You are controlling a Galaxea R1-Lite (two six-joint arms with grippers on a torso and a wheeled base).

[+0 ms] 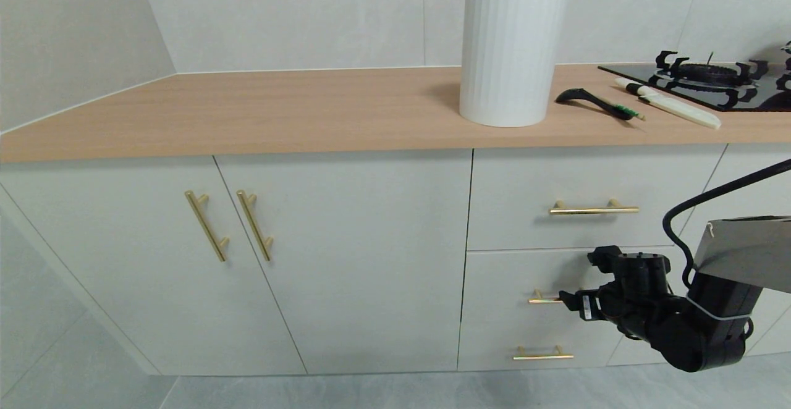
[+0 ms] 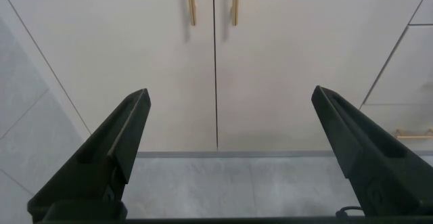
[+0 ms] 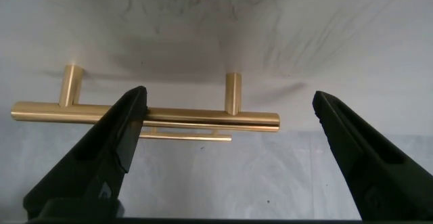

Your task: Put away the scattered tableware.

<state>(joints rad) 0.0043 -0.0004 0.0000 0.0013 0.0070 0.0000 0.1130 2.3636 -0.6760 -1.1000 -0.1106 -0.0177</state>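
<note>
On the wooden countertop (image 1: 278, 112) at the right lie a black-handled utensil (image 1: 593, 103) and a white knife (image 1: 670, 103), beside a tall white ribbed container (image 1: 511, 50). My right gripper (image 1: 571, 301) is low in front of the drawers, at the brass handle of the middle drawer (image 1: 544, 299). In the right wrist view this gripper (image 3: 228, 99) is open, and the handle bar (image 3: 145, 114) runs across the gap just ahead of its fingers. My left gripper (image 2: 230, 95) is open and empty, facing the double cabinet doors (image 2: 216, 75) near the floor.
A black gas hob (image 1: 710, 78) sits at the counter's far right, next to the knife. The top drawer handle (image 1: 593, 209) and bottom drawer handle (image 1: 542, 354) lie above and below the right gripper. Two door handles (image 1: 207, 225) (image 1: 254, 223) hang on the left cabinet doors.
</note>
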